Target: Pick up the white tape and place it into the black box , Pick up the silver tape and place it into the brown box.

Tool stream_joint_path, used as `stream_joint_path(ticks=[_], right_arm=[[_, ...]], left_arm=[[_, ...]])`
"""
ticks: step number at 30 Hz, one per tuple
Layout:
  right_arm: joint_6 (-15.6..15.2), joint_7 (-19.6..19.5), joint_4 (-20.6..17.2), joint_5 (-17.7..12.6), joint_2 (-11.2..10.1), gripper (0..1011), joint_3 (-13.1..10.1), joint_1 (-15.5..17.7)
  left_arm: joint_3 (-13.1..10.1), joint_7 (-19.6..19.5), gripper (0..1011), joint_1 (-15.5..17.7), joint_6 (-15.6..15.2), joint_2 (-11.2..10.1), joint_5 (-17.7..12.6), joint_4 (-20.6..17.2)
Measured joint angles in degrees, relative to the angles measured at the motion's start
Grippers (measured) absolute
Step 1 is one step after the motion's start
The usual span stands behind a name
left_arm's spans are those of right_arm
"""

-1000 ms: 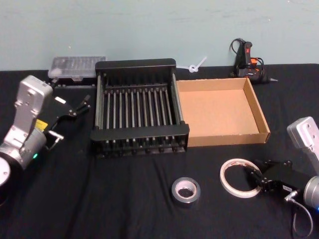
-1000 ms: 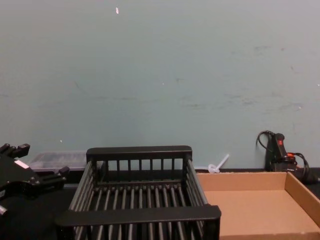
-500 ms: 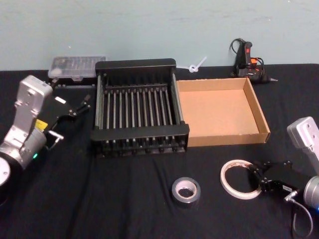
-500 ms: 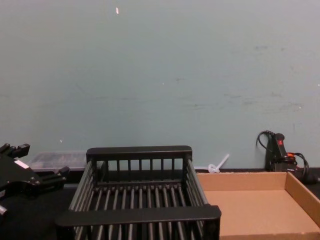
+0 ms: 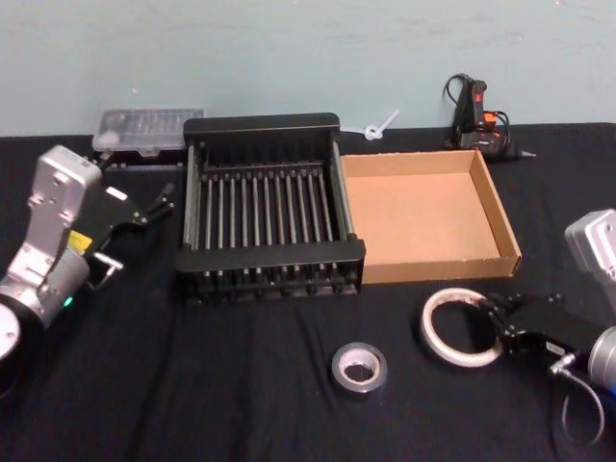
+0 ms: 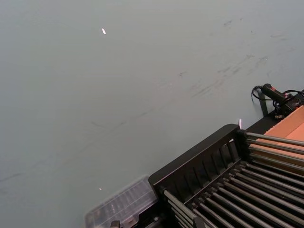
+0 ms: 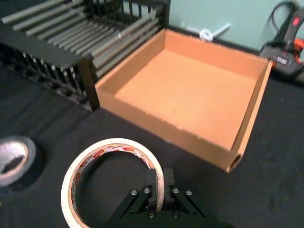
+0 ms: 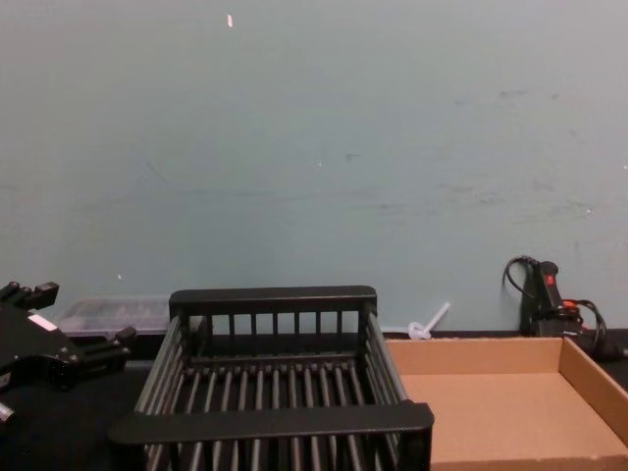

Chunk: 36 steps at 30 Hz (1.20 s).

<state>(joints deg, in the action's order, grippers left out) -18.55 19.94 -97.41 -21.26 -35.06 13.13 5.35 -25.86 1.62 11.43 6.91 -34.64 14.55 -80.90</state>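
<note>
Right gripper [image 7: 158,186] pinching the rim of the white tape [image 7: 112,178], tilted up off the tabletop [image 5: 241,385] — silver tape [image 5: 359,369] lying beside it, brown box [image 7: 190,90] and black box [image 5: 265,207] beyond. Left gripper [image 5: 159,204] parked, fingers spread.

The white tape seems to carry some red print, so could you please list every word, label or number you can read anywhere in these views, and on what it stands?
Red print on the white tape, held in the right gripper: too blurred to read.
Yellow sticker on the left gripper's arm: too small to read.
Silver tape, black box, brown box: no text seen.
Nothing legible.
</note>
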Motion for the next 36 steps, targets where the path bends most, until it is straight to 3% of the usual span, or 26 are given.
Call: stream_joint_path(ticks=[5,14,27,36], right_arm=[[0.4,0.0,-0.9,-0.2,0.5,95,-0.3,-1.1],[1.2,-0.5,0.0,1.6,2.8,95,1.2,-6.8],[1.9,0.2,6.1,5.6,8.3,95,5.9,-17.9],[2.7,1.7,11.1,7.6,11.7,96,9.0,-23.9]], left_arm=[[0.0,0.0,1001,0.0,0.0,0.0,0.0,0.0],[0.0,0.0,1001,0.0,0.0,0.0,0.0,0.0],[0.0,0.0,1001,0.0,0.0,0.0,0.0,0.0],[0.0,0.0,1001,0.0,0.0,0.0,0.0,0.0]])
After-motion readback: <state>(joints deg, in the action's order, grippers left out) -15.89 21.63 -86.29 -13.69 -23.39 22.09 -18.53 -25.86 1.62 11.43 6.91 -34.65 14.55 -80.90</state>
